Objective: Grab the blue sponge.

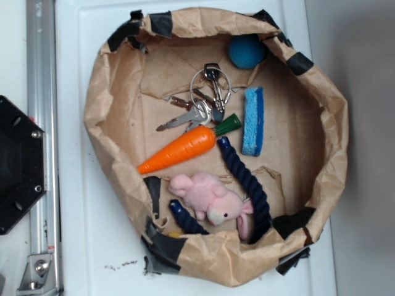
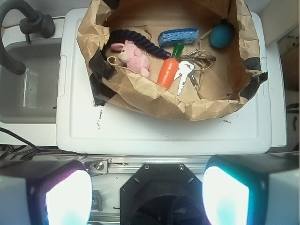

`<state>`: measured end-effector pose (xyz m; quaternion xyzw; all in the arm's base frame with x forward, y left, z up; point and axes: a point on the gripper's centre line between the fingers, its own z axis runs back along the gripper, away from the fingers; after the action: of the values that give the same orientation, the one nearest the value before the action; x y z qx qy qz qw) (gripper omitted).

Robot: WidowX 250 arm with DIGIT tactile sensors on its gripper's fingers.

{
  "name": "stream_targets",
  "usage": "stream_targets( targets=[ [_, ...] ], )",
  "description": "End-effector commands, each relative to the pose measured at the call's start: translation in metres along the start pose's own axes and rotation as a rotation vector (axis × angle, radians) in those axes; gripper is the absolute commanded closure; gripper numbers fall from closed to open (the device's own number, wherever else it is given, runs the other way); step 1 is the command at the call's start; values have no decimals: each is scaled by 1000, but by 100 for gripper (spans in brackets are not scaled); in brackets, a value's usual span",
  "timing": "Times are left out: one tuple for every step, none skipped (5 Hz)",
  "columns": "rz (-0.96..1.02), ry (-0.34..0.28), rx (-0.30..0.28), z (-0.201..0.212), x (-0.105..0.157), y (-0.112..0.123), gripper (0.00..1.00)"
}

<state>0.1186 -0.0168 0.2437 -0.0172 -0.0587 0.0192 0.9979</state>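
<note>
In the paper bag, the blue sponge [image 1: 253, 121] looks light, squashy; pinch its long sides. The gripper [image 2: 147, 194] stands spread, empty.

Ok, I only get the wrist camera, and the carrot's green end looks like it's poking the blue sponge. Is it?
Observer: No. In the exterior view the carrot's green top stops just short of the blue sponge; a small gap shows between them.
Operator: And the dark rope, is it lying on the sponge?
Observer: No. The rope ends beside the carrot's green top, apart from the sponge.
Operator: What about the ball?
Observer: The ball sits in a corner of the bag, past the sponge's far end, with a gap between them.
</note>
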Motion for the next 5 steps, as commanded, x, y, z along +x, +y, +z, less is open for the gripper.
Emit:
stream_targets(
  targets=[
    [0, 0, 0, 0, 0, 0, 0],
    [234, 96, -20, -40, 46, 19, 0],
    [353, 150, -28, -70, 89, 27, 0],
    [555, 85, -29, -95, 134, 31, 0],
    [742, -88, 5, -108, 137, 39, 0]
  ],
)
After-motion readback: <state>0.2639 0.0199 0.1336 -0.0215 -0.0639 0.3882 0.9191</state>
